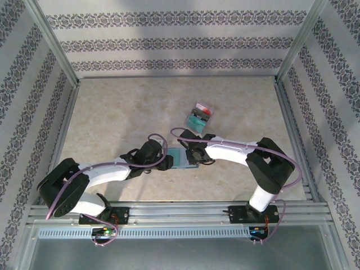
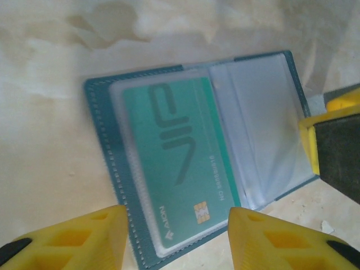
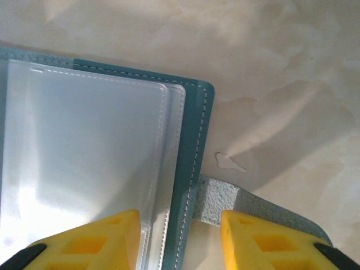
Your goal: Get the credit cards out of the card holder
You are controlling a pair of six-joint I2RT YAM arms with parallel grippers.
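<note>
You had the left tool (image 2: 175, 239) open astride the near short end of the teal VIP card (image 2: 169, 152), long axis pointing away, sleeved in the card holder (image 2: 98, 121) spread on the desk (image 2: 45, 84); right tool (image 3: 179, 239), jaws apart, hovered over its strap-side edge.

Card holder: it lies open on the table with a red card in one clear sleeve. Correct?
Not red. The left wrist view shows the card in the card holder clear sleeve is teal-green, marked VIP. The holder does lie open on the table.
</note>
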